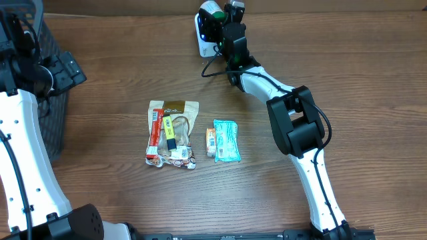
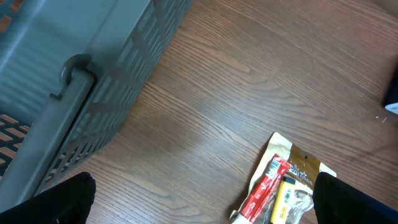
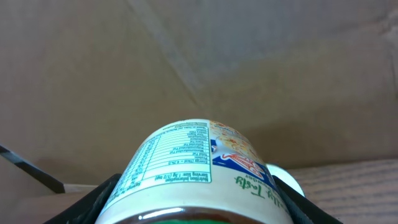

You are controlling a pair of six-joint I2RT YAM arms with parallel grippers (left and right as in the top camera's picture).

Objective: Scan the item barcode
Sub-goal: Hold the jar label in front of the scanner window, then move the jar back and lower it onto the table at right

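Cup (image 3: pixel 186 155), nutrition label showing: clamped in right gripper (image 3: pixel 193 210), 12 o'clock edge of counter (image 1: pixel 120 193).
Left gripper (image 2: pixel 202 208): fingers wide apart, empty, 9 o'clock, beside grey basket (image 2: pixel 93 68).
Snack bag (image 1: pixel 172 133), teal packet (image 1: pixel 226 141): centre, side by side.

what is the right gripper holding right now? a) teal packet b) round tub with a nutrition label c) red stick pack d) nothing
b: in the right wrist view the right gripper clasps the tub, while the teal packet lies on the table.
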